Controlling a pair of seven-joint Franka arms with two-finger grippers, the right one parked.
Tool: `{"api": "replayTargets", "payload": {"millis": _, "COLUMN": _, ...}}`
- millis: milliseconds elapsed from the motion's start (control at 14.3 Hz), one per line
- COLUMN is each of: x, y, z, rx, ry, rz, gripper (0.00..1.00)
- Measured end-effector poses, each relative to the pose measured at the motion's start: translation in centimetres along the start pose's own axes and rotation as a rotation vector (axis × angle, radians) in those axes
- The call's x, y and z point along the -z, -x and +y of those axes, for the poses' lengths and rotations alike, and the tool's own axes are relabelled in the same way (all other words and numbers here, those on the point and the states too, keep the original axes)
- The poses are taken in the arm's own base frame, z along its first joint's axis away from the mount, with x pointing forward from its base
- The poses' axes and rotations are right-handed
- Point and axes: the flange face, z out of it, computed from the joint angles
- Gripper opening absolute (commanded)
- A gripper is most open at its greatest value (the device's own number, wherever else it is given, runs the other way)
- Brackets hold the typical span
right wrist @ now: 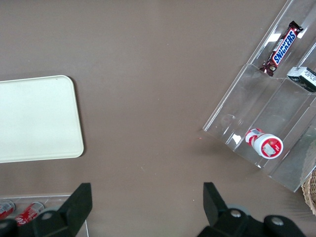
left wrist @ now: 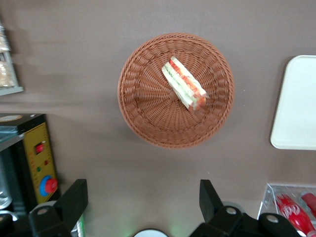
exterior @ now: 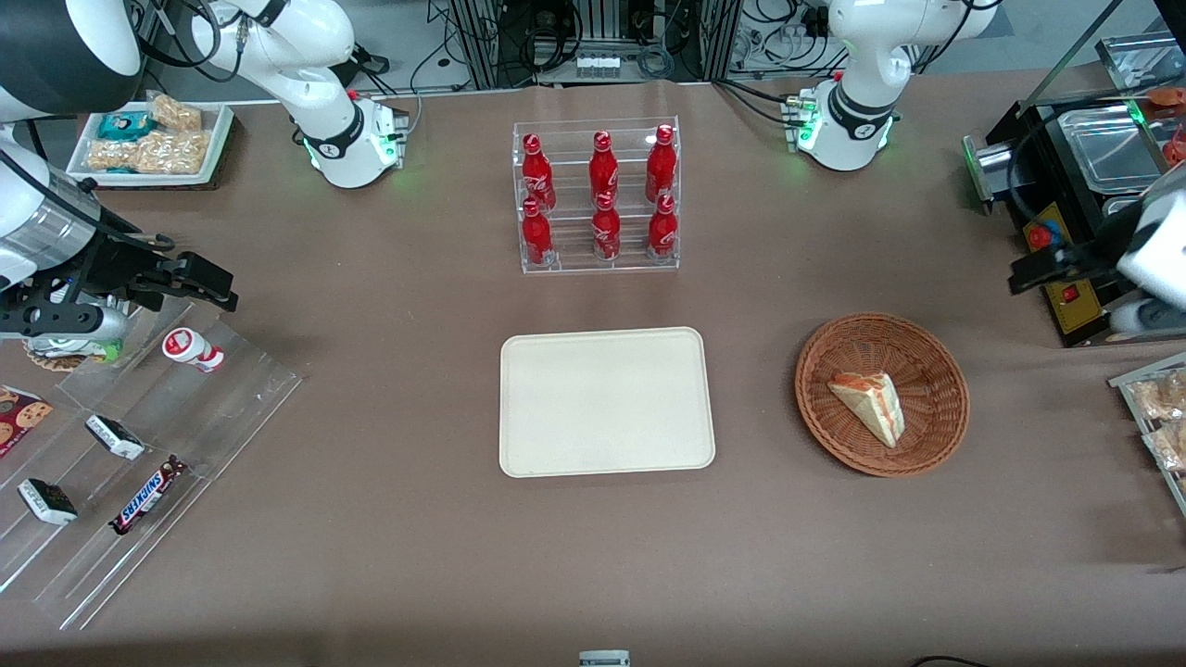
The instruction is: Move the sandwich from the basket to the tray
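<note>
Left wrist view: the tool (left wrist: 143, 202) was held with fingers spread wide, empty, above the table, off to the side of the basket (left wrist: 143, 113); the sandwich (left wrist: 183, 83) was seen lying in the basket, beside the tray (exterior: 607, 401).

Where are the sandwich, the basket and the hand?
sandwich (exterior: 871, 404), front view, top bread face.
basket (exterior: 936, 440), front view, woven rim.
hand (left wrist: 143, 203), left wrist view, midway between its open fingertips, above the table.

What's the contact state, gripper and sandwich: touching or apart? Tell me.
Apart. The left wrist view shows the gripper open, with bare table between its fingers and the basket that holds the sandwich.
</note>
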Motion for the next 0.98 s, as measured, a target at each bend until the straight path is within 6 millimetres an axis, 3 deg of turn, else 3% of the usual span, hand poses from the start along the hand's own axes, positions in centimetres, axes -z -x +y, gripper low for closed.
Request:
{"api": "replayTargets", "payload": {"millis": 209, "x": -9.0, "y": -3.2, "z": 2.5, "rx": 0.145, "ry": 0.0, "rz": 0.03, "gripper": 1.0}}
{"api": "replayTargets", "payload": {"millis": 349, "x": -13.6, "y": -4.4, "z": 5.1, "rx": 0.299, "ry": 0.004, "rz": 0.049, "gripper": 1.0}}
{"api": "replayTargets", "payload": {"millis": 558, "x": -18.0, "y": -5.3, "z": 8.4, "rx": 0.496, "ry": 0.009, "rz": 0.063, "gripper": 1.0}}
{"api": "replayTargets", "payload": {"millis": 837, "x": -24.4, "y": -4.5, "z": 8.4, "rx": 0.535, "ry": 0.016, "rz": 0.076, "gripper": 1.0}}
{"api": "replayTargets", "payload": {"millis": 907, "x": -26.0, "y": -4.1, "z": 8.2, "rx": 0.537, "ry": 0.01, "rz": 0.065, "gripper": 0.97}}
{"api": "replayTargets", "payload": {"millis": 977, "x": -27.3, "y": -3.9, "z": 8.2, "rx": 0.537, "ry": 0.004, "rz": 0.054, "gripper": 0.68}}
